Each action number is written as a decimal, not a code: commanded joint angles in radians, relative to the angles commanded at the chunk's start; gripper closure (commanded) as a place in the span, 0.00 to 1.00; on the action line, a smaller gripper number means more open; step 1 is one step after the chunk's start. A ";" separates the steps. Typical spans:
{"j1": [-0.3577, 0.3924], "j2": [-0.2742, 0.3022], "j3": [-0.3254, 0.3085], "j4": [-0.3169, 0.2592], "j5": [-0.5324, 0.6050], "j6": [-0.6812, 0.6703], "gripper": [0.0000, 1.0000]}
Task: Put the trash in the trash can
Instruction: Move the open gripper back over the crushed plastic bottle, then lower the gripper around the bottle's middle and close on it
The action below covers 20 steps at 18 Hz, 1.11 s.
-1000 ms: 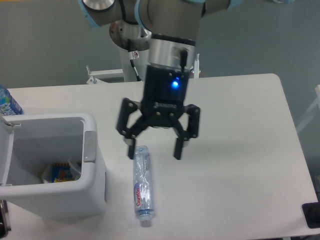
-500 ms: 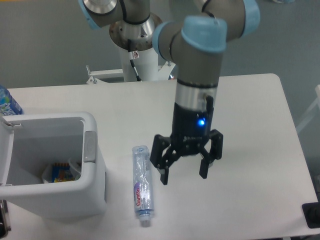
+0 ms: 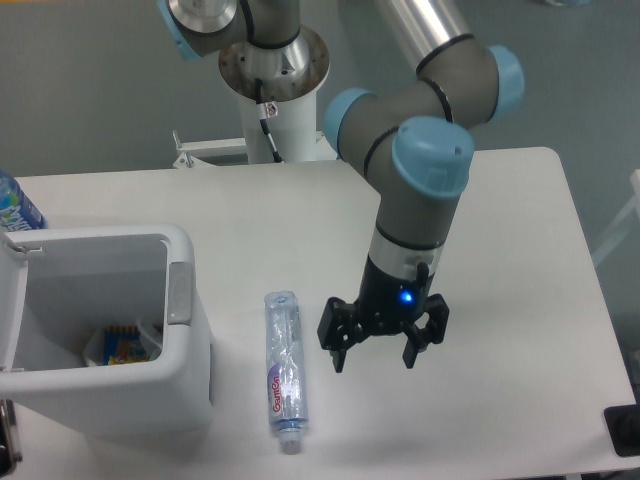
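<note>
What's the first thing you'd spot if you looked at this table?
The grey robot arm with blue joints reaches down mid-table, its black gripper open and empty. Left of it a clear plastic bottle with a purple label lies flat, beside the big white plastic trash can at the table's left.

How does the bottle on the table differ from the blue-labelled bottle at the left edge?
The clear bottle lies flat, fully visible, right of the trash can; the blue-labelled bottle sits behind the bin, cut off by the frame edge. Its label is purple with red lettering, not blue. Both are plastic bottles outside the bin.
</note>
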 joint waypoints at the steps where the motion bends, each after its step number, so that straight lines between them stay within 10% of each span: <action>1: -0.002 -0.003 -0.005 0.002 0.000 0.000 0.00; 20: -0.095 -0.075 -0.023 0.032 0.113 -0.017 0.00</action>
